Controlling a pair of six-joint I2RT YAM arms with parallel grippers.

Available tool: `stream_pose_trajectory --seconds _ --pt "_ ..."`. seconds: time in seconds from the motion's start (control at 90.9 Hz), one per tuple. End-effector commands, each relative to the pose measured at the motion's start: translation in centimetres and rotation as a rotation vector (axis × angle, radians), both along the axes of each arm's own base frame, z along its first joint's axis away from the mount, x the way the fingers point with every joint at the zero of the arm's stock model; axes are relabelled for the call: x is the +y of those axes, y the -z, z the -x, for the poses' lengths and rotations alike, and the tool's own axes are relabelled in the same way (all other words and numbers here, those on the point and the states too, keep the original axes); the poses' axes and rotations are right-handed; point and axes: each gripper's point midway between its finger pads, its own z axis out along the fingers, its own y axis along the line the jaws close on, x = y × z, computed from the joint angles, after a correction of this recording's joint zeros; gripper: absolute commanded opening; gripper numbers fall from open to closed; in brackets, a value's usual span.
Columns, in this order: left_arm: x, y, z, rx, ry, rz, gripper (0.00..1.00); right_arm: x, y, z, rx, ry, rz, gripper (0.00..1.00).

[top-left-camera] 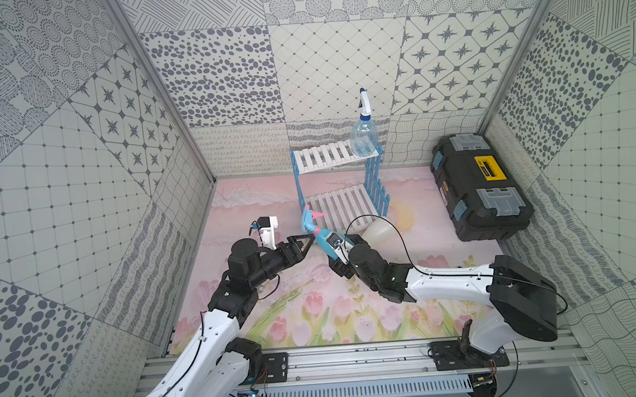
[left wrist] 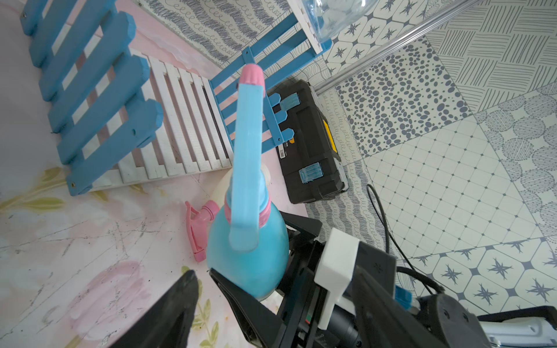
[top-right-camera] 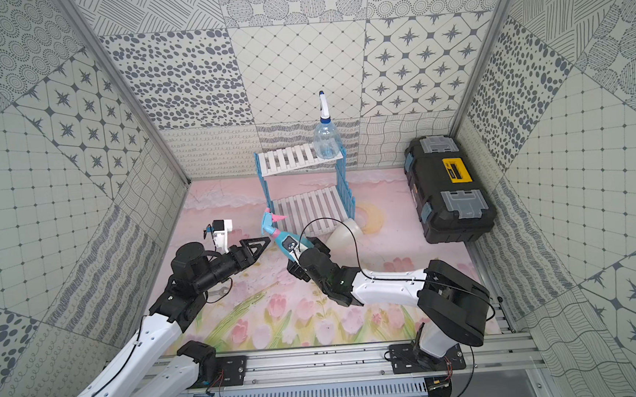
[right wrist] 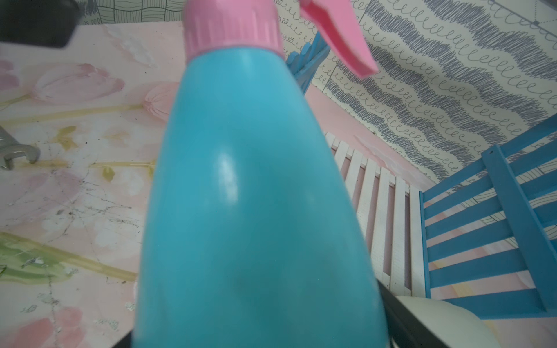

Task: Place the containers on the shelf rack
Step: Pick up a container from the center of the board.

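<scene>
Your right gripper (top-left-camera: 339,249) is clamped on the lower body of the light blue cone-shaped plastic spray bottle with a pink collar and trigger (top-left-camera: 321,235). It holds the bottle tilted above the mat, at about 7 o'clock of the small two-tier shelf rack with white slats and blue picket sides (top-left-camera: 375,187).

Your left gripper (top-left-camera: 307,244) sits at the bottle's 9 o'clock, jaws apart and holding nothing.

Expect thin, stiff, light plastic, though its opaque wall hides any fill. The smooth taper will likely slide towards the neck, so keep hold on the wide lower body or under the ribbed collar, never the trigger.

The body is glossy turquoise, and the sprayer head is blue with a pink nozzle.
</scene>
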Motion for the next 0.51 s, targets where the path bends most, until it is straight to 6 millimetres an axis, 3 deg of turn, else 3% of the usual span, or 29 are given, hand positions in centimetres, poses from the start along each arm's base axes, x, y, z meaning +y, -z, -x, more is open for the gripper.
stream_pose_trajectory --seconds 0.0,0.264,0.495 --pt "-0.4 -2.1 -1.1 -0.089 -0.013 0.025 0.68 1.2 -2.4 -0.5 -0.037 0.015 -0.095 0.79" --pt "0.3 -1.8 -2.0 -0.106 -0.068 -0.004 0.41 1.5 -2.1 -0.2 -0.026 0.001 -0.084 0.79" --pt "0.9 -2.1 -2.5 -0.133 -0.108 -0.019 0.33 1.7 -2.0 0.0 -0.02 -0.014 -0.083 0.79"
